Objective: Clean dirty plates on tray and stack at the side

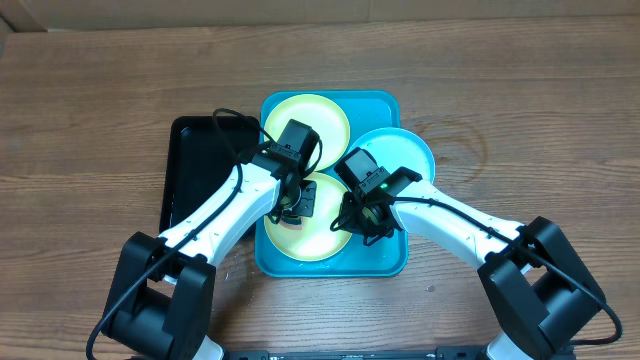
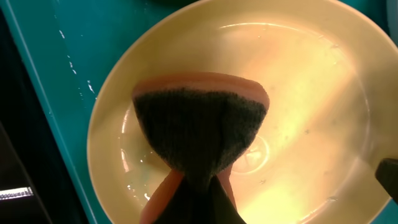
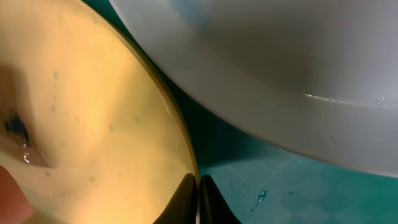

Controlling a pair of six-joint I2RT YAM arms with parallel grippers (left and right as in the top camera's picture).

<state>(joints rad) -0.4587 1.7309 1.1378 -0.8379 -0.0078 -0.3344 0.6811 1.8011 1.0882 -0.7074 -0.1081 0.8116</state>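
**Sponge over the near plate, both claws clamped**

Sponge (image 2: 199, 130), orange with a dark scrubbing face, fills the left wrist view. It is pinched at its lower end by the left claw (image 1: 295, 205), whose jaws are closed on it. The sponge hangs over the well of the near plate (image 2: 298, 93), a pale yellow-green one with wet streaks; whether it touches the surface I cannot tell. The left arm reaches in from the lower left, wrist bent down over this plate.

The right arm comes in from the lower right, its wrist dipped low. The right claw (image 3: 198, 196) has its jaws together on the near plate's rim. A blue smudge (image 3: 15, 127) shows on that plate.

All three plates sit in the turquoise tray (image 1: 385, 262): the near plate at the front, the far plate (image 1: 325, 115) at the back left, and the blue plate (image 1: 410, 150) at the back right, overhanging the rim. A black tray (image 1: 195, 170) lies just beside it on the wooden tabletop (image 1: 520, 120).
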